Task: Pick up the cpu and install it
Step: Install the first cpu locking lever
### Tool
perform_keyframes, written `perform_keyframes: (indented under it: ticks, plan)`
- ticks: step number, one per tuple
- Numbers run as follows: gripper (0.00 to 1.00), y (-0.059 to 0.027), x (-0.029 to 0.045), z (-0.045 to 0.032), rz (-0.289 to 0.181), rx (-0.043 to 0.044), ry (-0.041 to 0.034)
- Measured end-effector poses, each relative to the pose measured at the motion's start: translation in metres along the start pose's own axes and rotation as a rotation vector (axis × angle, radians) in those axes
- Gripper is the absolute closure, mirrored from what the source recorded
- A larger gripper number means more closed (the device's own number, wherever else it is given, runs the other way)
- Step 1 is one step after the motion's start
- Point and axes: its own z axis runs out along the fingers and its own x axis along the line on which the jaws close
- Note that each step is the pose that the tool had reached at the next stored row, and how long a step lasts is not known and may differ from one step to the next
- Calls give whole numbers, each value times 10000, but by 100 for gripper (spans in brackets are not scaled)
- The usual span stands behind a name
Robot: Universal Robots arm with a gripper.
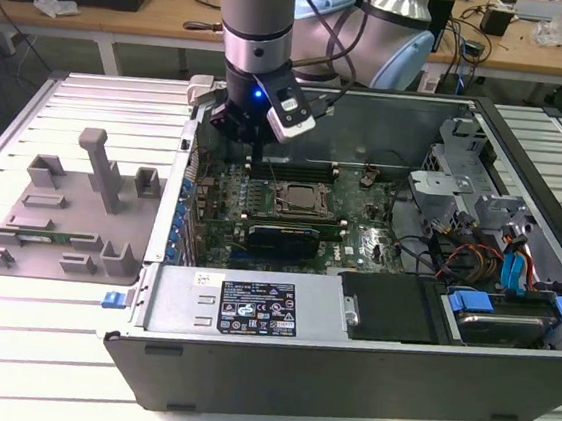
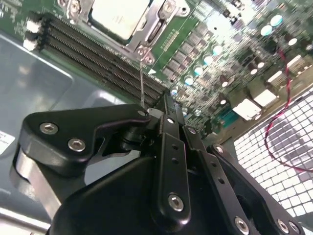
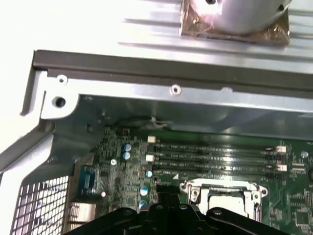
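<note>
The cpu [image 2: 119,15] shows its shiny silver top and lies flat in the motherboard socket, with the metal socket frame [image 2: 159,27] around it. In the exterior view the socket [image 1: 300,199] sits mid-board inside the open computer case [image 1: 244,368]. My gripper [image 2: 165,100] is shut, its black fingers pressed together with nothing between them. It hangs over the board beside the socket, on the exterior view's left of it [image 1: 254,162]. A thin metal lever [image 2: 142,78] rises from the socket's corner up to the fingertips. The first wrist view has the socket [image 3: 222,196] close by the gripper [image 3: 166,195].
Dark memory slots [image 2: 98,61] run along the socket. A card [image 1: 283,236] stands in front of the socket, with the power supply [image 1: 251,308] nearer. Cables and drive bays [image 1: 497,263] crowd the exterior view's right. A grey fixture tray [image 1: 60,207] lies outside the case on the left.
</note>
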Motion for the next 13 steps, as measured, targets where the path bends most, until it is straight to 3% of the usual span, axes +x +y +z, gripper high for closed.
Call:
perform_keyframes:
  ticks: [2,3,7,13]
  plan:
    - [89,0,0,0,6,-238,-13]
    - [89,0,0,0,8,-300,-16]
    - [89,-2,-20,1,9,-327,-11]
    - [89,-16,-214,11,17,-329,17]
